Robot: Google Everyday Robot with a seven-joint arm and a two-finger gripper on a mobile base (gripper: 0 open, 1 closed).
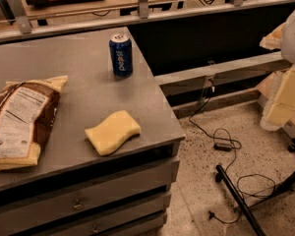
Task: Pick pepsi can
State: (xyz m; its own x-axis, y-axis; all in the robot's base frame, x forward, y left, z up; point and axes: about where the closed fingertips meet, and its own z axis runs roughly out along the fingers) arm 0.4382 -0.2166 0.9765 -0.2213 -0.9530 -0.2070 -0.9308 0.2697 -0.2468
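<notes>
The pepsi can [120,54] is dark blue with white lettering and a silver top. It stands upright near the far right edge of the grey table [88,97]. My gripper [284,95] shows as a pale white and yellowish shape at the right edge of the view. It is well to the right of the table, over the floor and far from the can. It holds nothing that I can see.
A yellow sponge [112,132] lies near the table's front right corner. A brown and yellow chip bag [20,122] lies at the left. Drawers [83,200] sit below the tabletop. Black cables [221,141] and a black stand leg [238,200] lie on the speckled floor at the right.
</notes>
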